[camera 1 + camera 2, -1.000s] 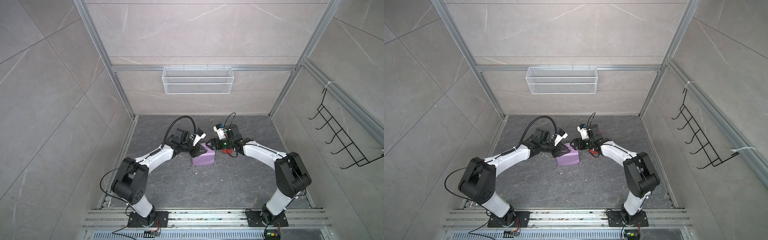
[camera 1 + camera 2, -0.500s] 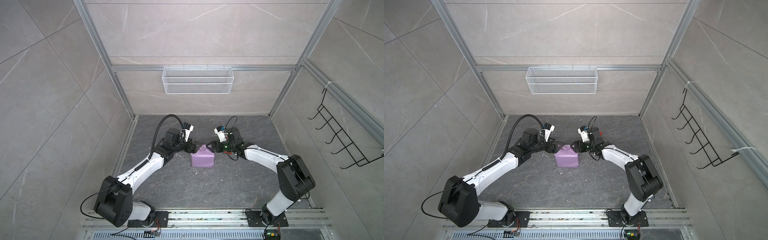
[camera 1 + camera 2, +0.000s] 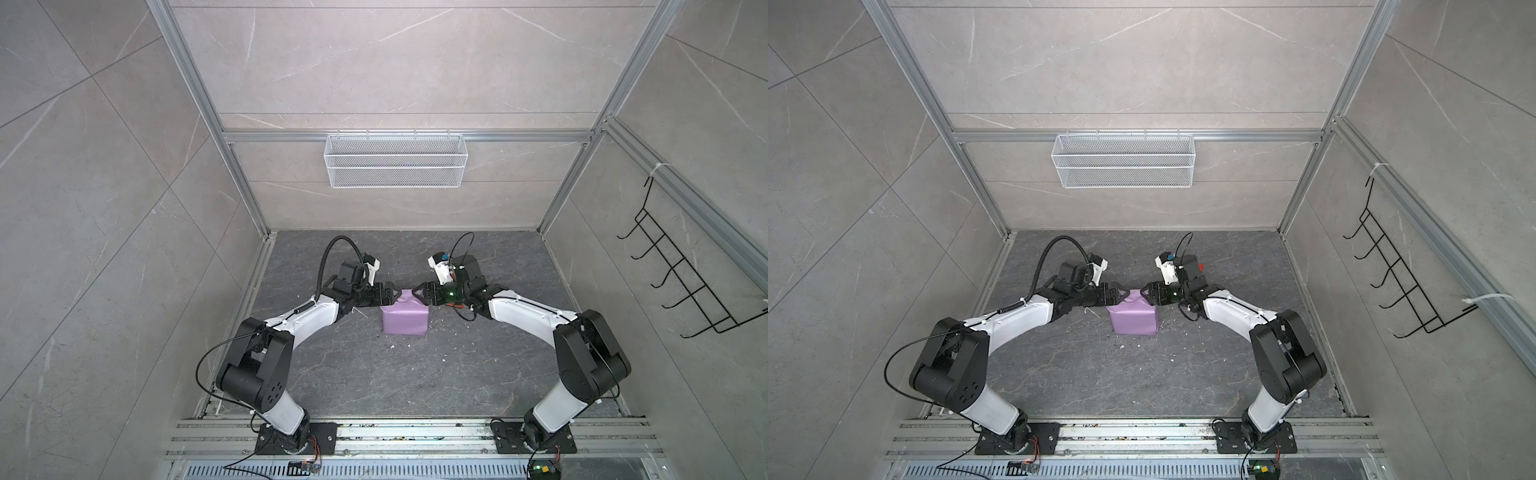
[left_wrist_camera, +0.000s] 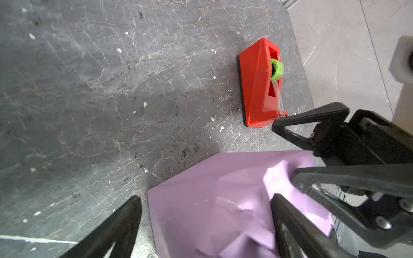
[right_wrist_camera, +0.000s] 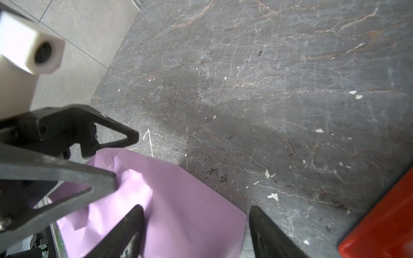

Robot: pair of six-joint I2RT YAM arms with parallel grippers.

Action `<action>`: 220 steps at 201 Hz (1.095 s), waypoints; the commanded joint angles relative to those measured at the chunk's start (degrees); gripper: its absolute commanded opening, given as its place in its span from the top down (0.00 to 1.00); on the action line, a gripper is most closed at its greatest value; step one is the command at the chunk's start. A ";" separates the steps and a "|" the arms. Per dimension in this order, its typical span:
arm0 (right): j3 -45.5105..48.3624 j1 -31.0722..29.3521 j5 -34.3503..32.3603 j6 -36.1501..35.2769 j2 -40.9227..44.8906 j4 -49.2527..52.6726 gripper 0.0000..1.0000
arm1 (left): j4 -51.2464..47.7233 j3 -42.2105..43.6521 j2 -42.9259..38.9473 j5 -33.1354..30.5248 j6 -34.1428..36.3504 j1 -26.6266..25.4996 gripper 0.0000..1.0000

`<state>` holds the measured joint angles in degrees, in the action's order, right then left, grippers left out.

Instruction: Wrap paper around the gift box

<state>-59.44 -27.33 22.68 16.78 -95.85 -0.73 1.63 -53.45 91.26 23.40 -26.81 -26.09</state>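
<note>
The gift box is hidden inside the lilac paper [image 3: 405, 319] [image 3: 1133, 318], which forms a closed package on the dark floor, with a creased fold standing up at its far end. My left gripper [image 3: 392, 293] [image 4: 206, 197] is open, and its fingers straddle the package's far left corner. From the other side my right gripper [image 3: 419, 292] [image 5: 196, 208] faces it, also open, with one finger over the paper [image 5: 178, 201] and one beside it. Each wrist view shows the opposite gripper close to the fold.
A red tape dispenser [image 4: 257, 89] [image 5: 380, 223] with a green roll stands on the floor behind the right gripper. A white wire basket [image 3: 395, 160] hangs on the back wall and a black hook rack [image 3: 681, 282] on the right wall. Small white scraps litter the floor.
My left gripper has drawn back leftward off the top of the package and opened its jaws. The package now sits squarer. The right gripper has barely moved.
</note>
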 commanded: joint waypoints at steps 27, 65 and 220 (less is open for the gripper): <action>0.97 -1.01 0.82 0.77 2.91 1.97 0.22 | -0.53 5.59 -1.95 0.20 -0.26 -0.19 0.11; 2.76 -1.02 1.45 3.60 6.58 0.40 0.06 | 1.69 7.54 -1.60 -0.01 -1.56 -0.36 0.13; 11.60 -3.76 -2.02 8.92 3.04 -3.91 0.14 | 9.27 8.65 -8.80 -1.53 -10.77 -0.56 0.08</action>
<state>-50.92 -29.76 23.03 26.24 -92.14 -8.27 11.20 -44.31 85.65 21.08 -34.15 -27.68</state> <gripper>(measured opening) 0.860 0.915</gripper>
